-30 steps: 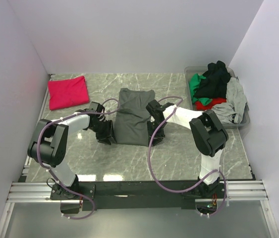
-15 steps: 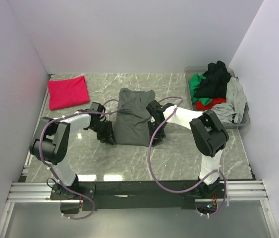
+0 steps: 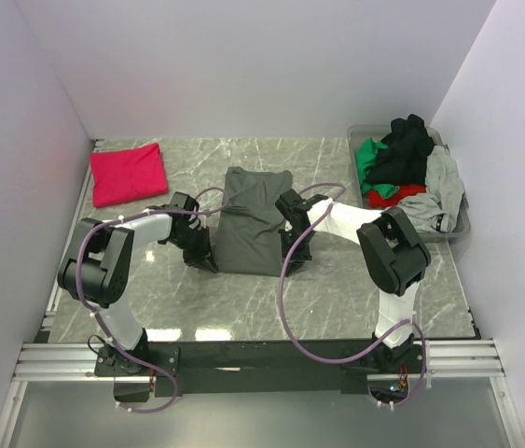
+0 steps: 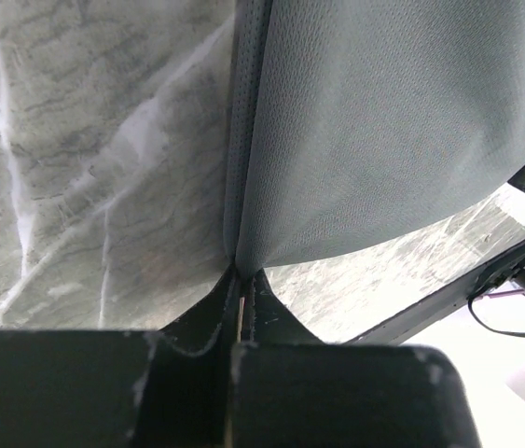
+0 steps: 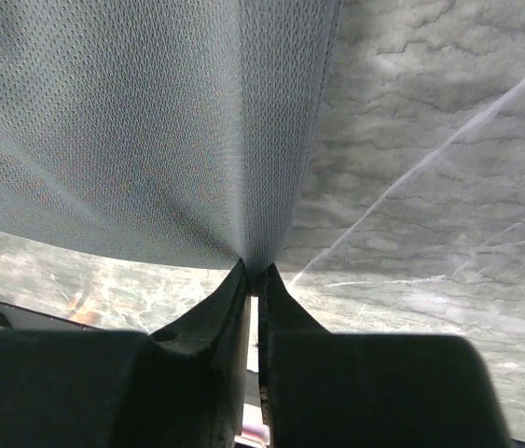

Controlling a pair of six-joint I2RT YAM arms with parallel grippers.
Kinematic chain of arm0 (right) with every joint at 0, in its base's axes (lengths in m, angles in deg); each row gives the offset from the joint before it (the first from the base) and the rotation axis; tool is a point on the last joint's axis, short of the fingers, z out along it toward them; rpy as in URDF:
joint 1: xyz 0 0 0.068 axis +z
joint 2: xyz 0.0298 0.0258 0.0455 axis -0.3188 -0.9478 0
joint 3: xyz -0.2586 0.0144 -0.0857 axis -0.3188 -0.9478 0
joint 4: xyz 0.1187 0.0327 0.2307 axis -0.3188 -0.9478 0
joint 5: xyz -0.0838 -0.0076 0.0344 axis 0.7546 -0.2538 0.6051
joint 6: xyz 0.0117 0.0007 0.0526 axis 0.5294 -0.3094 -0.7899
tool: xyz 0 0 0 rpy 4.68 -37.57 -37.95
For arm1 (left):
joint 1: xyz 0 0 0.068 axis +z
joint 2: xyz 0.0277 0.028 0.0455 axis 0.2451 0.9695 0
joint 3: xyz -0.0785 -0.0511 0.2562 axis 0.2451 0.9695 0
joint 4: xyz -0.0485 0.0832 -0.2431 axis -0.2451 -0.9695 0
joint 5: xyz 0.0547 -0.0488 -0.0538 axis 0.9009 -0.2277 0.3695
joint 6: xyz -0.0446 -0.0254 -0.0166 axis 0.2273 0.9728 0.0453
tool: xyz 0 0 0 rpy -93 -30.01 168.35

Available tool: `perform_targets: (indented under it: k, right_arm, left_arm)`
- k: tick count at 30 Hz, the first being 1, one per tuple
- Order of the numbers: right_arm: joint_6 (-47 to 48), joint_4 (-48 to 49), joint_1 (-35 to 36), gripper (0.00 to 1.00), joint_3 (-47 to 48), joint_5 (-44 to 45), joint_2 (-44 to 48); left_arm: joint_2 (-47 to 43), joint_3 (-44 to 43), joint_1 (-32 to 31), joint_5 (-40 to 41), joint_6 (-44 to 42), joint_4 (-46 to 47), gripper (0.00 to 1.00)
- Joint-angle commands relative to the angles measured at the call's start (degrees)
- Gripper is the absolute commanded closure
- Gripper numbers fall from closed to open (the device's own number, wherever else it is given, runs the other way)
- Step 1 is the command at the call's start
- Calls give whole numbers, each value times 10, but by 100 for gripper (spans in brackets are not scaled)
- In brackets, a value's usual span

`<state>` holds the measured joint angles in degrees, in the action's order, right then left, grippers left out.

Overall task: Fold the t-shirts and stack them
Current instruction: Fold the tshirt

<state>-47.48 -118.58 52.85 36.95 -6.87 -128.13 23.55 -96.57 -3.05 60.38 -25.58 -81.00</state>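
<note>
In the top view, both arms are seen drawn in slightly since a second ago, the left elbow shifted a little toward the middle, and the jaws that stood apart then are now closed. The charcoal-grey t-shirt (image 3: 248,219), a soft, matte, roughly rectangular fold, is laid at the middle of the worktop (image 3: 337,299), whose surface is glossy grey marble with pale veins. Its near left corner is clamped by the left tool (image 3: 202,254) and its near right corner by the right tool (image 3: 292,250). The magenta-red t-shirt (image 3: 129,173) is lying folded flat at the far left corner. At the far right corner, a clear plastic tub (image 3: 355,140) is heaped with crumpled black (image 3: 407,140), green (image 3: 366,159), red (image 3: 397,194) and light grey (image 3: 441,182) shirts. Purple cables (image 3: 285,280) are looped beside both arms. In the left wrist view, fine-knit grey cloth is pinched between black fingertips (image 4: 211,308) pressed together, a hemmed edge running upward. In the right wrist view, the same dimpled weave is gathered into a point between closed fingertips (image 5: 215,313), with veined marble beside it.
</note>
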Motion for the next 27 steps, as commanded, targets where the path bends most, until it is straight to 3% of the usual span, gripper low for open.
perform_targets:
  k: [1,6,17,27]
  right_arm:
    - [2,-24,5,94,-9,50,0]
    - [0,-34,0,100,-14,61,11]
    - [3,-62,-3,100,6,65,38]
    - [3,-139,0,100,43,69,102]
  left_arm:
    - [29,17,-4,98,-18,15,100]
    - [-9,27,-4,132,-4,4,100]
    - [-79,10,-4,131,5,-29,100]
    - [-178,-37,-4,130,27,-120,100]
